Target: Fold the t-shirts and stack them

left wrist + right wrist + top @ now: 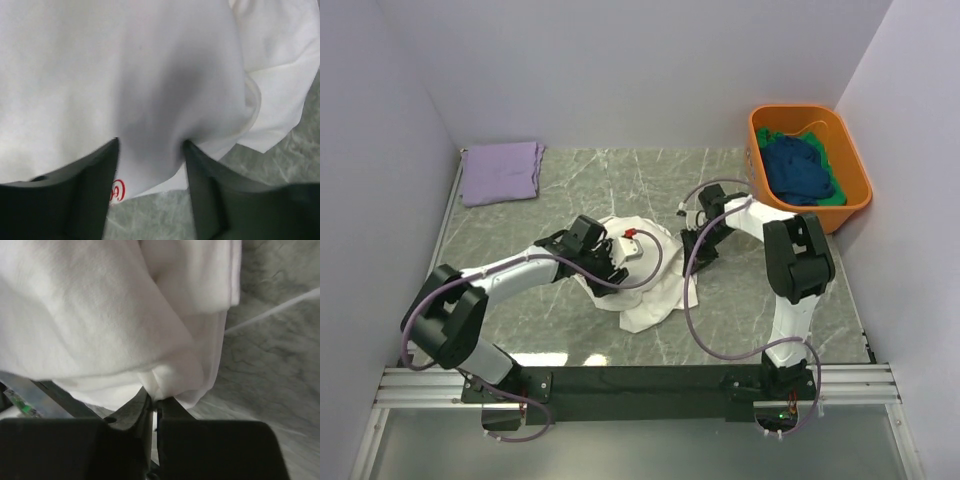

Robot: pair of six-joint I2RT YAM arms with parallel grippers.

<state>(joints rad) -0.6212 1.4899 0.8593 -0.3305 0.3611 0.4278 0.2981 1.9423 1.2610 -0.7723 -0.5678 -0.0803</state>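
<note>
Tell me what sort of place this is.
Probably a robotics lab test cell: plain white walls box in a marbled tabletop, two arms are bolted to a rail, and an orange tub sits in the corner.

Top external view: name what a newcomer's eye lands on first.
A crumpled white t-shirt lies mid-table, with the right pincer pinched shut on it and the left pincer astride a fold. The orange tub in the far right corner holds a dark blue shirt and a green shirt; a folded lavender shirt lies far left.
</note>
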